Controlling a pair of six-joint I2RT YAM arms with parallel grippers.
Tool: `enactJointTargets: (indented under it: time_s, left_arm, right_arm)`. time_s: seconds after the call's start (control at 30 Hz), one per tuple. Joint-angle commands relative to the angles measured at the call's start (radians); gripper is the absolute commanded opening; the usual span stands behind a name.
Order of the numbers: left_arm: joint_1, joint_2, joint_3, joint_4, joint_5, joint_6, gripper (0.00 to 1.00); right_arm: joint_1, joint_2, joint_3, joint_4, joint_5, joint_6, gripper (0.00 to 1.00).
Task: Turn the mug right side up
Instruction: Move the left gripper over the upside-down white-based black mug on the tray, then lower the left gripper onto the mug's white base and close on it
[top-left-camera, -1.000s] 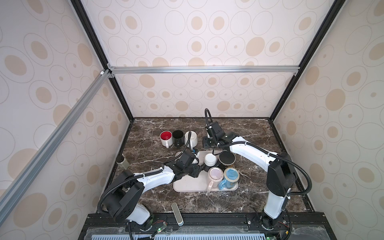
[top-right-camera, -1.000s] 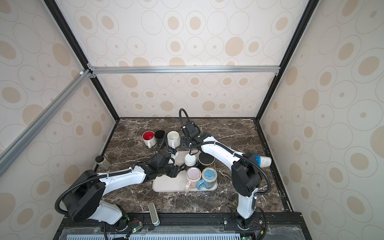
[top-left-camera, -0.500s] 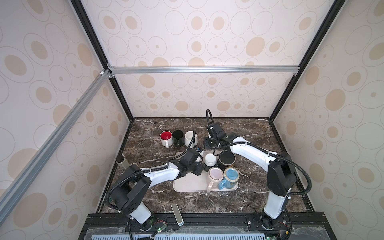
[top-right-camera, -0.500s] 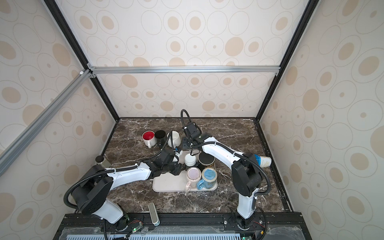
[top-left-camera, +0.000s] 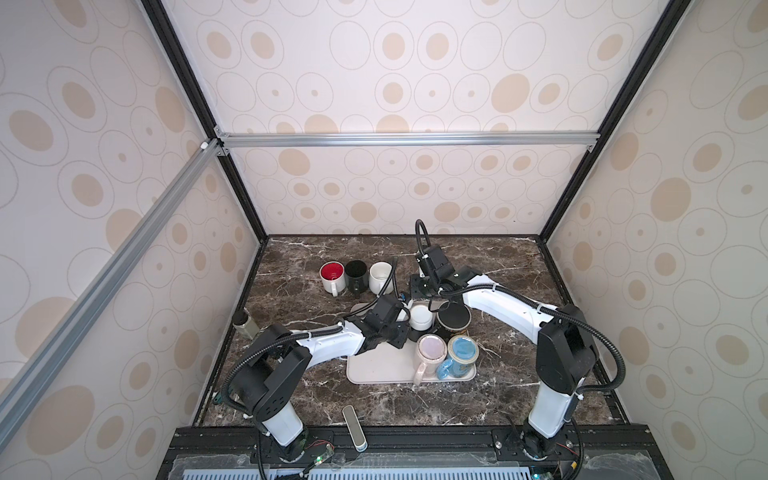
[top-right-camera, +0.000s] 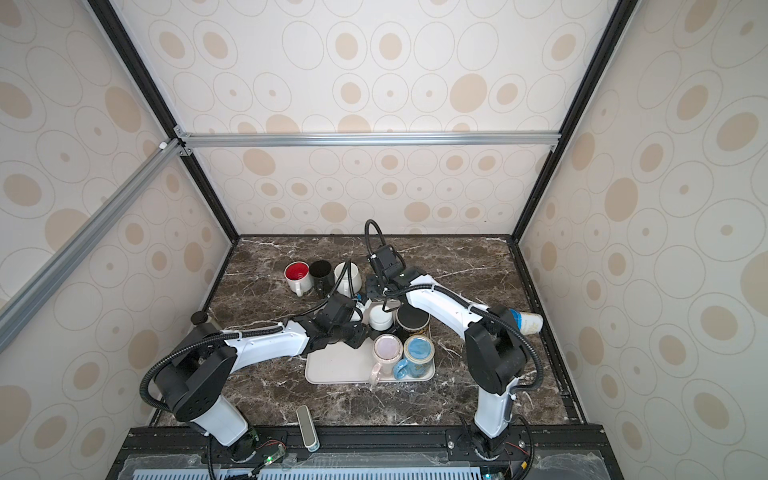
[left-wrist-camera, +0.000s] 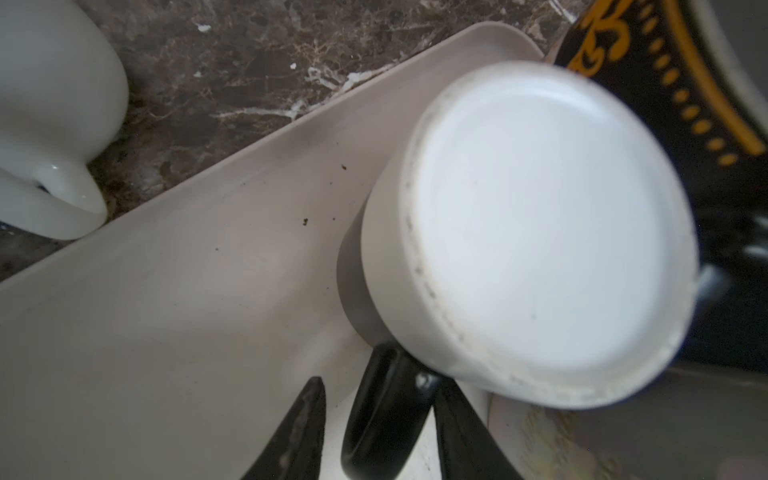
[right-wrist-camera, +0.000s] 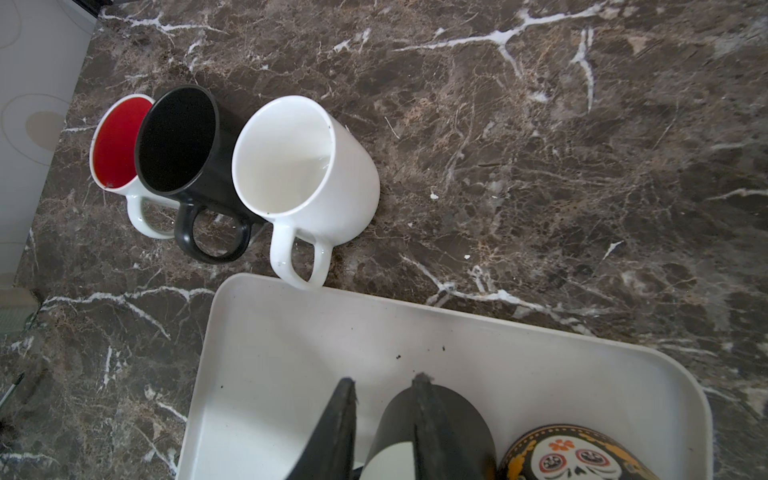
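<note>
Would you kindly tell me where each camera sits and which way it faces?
Top views: high at the front, looking down on the table; left arm and right arm show.
Left wrist: on the left arm, facing the upside-down mug; left end effector shows.
Right wrist: on the right arm, facing three upright mugs; right end effector shows.
All four show the tray; both wrist views, the white upright mug.

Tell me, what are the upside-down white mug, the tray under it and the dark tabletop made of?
The mug looks like glazed ceramic: glossy white, with a rough unglazed ring round its base. The tray seems matte plastic: smooth, dull, rounded rim. The tabletop looks like brown marble with white veins, though it could be a printed imitation.
</note>
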Motion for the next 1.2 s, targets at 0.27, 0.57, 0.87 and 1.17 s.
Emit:
enactJointTargets:
  time_s: [0.27, 0.57, 0.87, 1.17]
  left_arm:
    - [-0.024, 0.0, 0.008, 0.014, -0.003, 0.012, 0.23]
    - [-0.031, 0.018, 0.027, 0.004, -0.063, 0.017, 0.51]
    - [-0.037, 0.038, 0.057, 0.003, -0.08, 0.038, 0.45]
    - [-0.044, 0.042, 0.073, 0.011, -0.107, 0.037, 0.3]
  right_arm:
    - [-0.004, -0.033, -0.013, 0.009, -0.004, 0.021, 0.26]
    - [-0.005, -0.029, -0.013, 0.016, -0.008, 0.028, 0.25]
    - [-0.005, -0.039, -0.031, 0.029, -0.001, 0.031, 0.25]
    - [-0.006, -0.046, -0.052, 0.056, -0.024, 0.044, 0.24]
